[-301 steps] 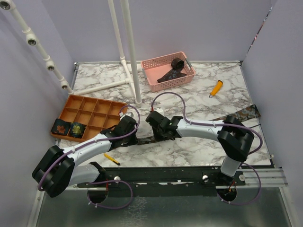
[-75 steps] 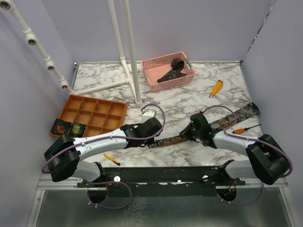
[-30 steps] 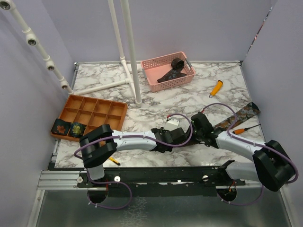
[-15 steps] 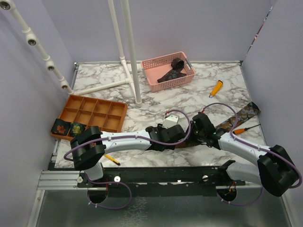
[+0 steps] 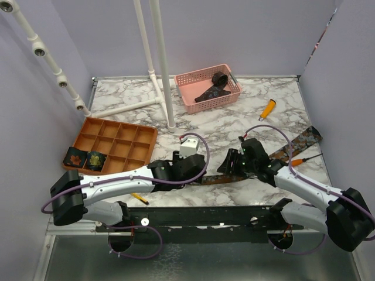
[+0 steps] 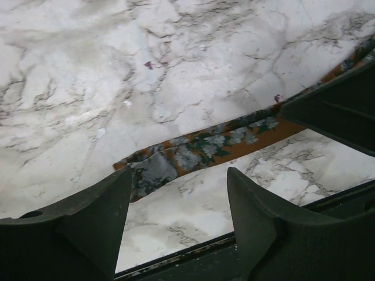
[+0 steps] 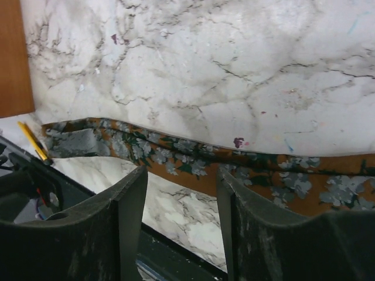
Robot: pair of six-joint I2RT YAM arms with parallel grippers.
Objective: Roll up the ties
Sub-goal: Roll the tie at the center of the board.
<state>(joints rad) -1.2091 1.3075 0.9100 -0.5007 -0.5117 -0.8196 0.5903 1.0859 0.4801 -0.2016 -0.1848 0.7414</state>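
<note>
Left wrist view puts the end of the flat tie (image 6: pixel 199 146) just ahead of the spread, empty left gripper (image 6: pixel 179 178), the right gripper (image 7: pixel 181 172) less widely spread over its middle, so pinching thin cloth off the counter (image 6: pixel 176 70) may slip or bunch it.

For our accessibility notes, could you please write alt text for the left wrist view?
An unrolled tie, orange with grey-green flowers, lies flat across a marbled table, its end just beyond the open left gripper, which holds nothing. A dark robot part hides the tie at right.
</note>
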